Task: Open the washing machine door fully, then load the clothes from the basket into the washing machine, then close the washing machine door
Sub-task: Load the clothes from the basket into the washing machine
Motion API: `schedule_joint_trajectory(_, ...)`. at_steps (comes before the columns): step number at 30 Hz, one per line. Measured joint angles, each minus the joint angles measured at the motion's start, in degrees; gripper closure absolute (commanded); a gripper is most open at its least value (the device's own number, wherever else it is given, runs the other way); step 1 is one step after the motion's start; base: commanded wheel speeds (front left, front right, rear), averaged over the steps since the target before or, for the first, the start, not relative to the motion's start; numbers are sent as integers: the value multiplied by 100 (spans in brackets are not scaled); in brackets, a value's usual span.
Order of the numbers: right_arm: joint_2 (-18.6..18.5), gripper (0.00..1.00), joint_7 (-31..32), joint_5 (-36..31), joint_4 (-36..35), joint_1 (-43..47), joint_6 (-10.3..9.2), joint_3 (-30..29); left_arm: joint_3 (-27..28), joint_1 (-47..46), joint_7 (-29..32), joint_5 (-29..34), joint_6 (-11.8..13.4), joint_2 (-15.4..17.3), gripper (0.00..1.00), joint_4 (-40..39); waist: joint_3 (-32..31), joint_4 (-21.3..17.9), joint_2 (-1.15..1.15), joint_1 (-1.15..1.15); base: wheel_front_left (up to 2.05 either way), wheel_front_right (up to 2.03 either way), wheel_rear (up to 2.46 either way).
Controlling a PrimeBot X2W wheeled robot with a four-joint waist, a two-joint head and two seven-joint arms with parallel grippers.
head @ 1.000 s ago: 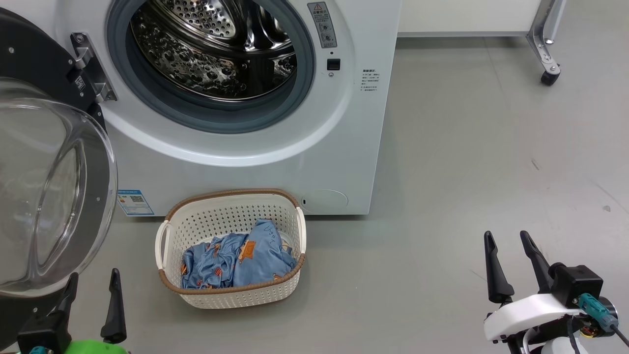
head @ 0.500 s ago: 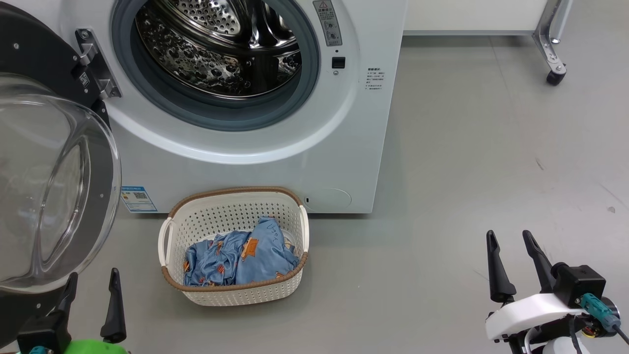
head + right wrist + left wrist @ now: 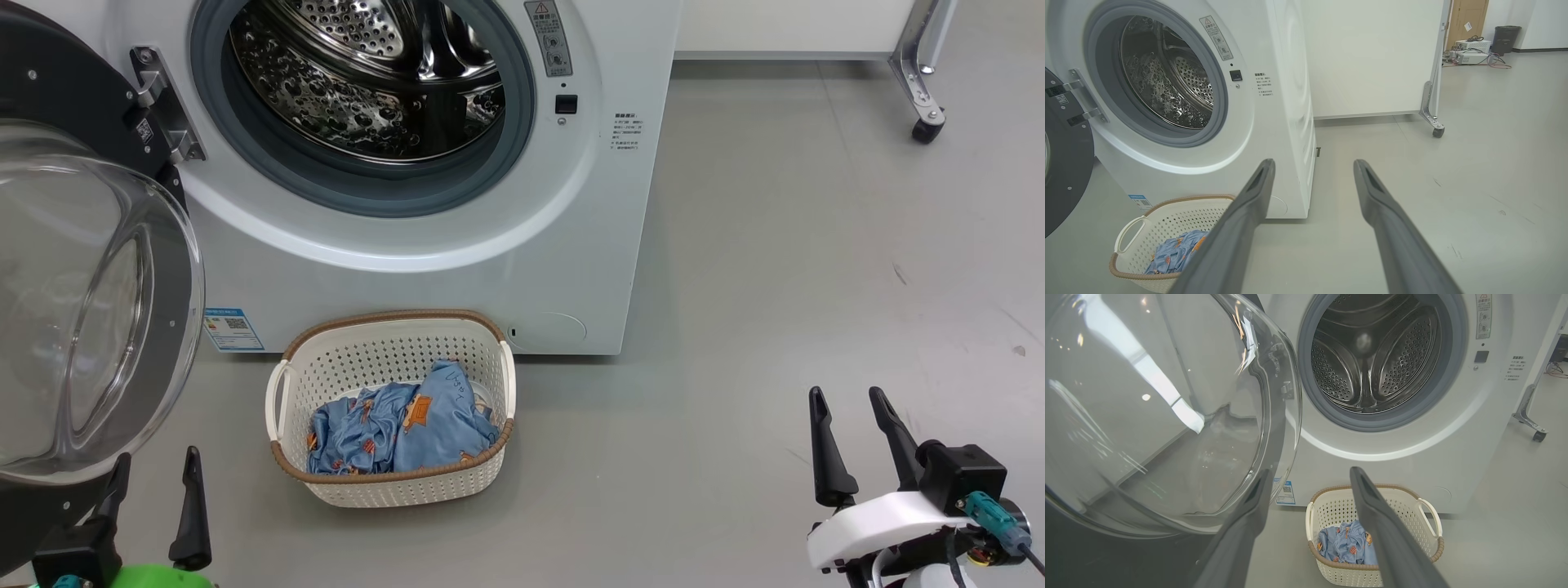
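Clothes lie bunched in the basket, on the floor just before the washing machine. Door looks fully swung, though its edge is cropped. Left end effector and right end effector gape empty. You want to drop onto the raised fold, pinch deep, and lift clear of the rim.

The washing machine door runs off the head view's left edge; the clothes hide part of the basket.

In the head view the washing machine stands at 12 o'clock, the washing machine door swung out at 9 o'clock. The basket sits on the floor just before the machine, at 6 o'clock of the drum, with the clothes in it.
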Motion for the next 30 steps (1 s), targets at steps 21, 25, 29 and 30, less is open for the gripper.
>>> schedule_joint_trajectory(21, 8, 0, 0, 9, 20, 47, 9, -23, 105, -4, 0, 3, -1, -100, 0, 29, -17, 61, 0, 0, 61, -61, 0)
schedule_joint_trajectory(25, 9, 0, 0, 9, 22, 47, 15, -30, 181, -9, 0, 1, -5, -132, 0, -8, -24, 73, 0, 0, 109, -109, 0)
schedule_joint_trajectory(29, 9, 0, 0, 16, 22, 47, 16, -41, 194, -17, 0, 1, -5, -134, 0, -10, -32, 89, 0, 0, 95, -95, 0)
schedule_joint_trajectory(30, 9, 0, 0, 16, 22, 47, 16, -42, 198, -17, 0, 1, -5, -134, 0, -8, -34, 94, 0, 0, 85, -85, 0)
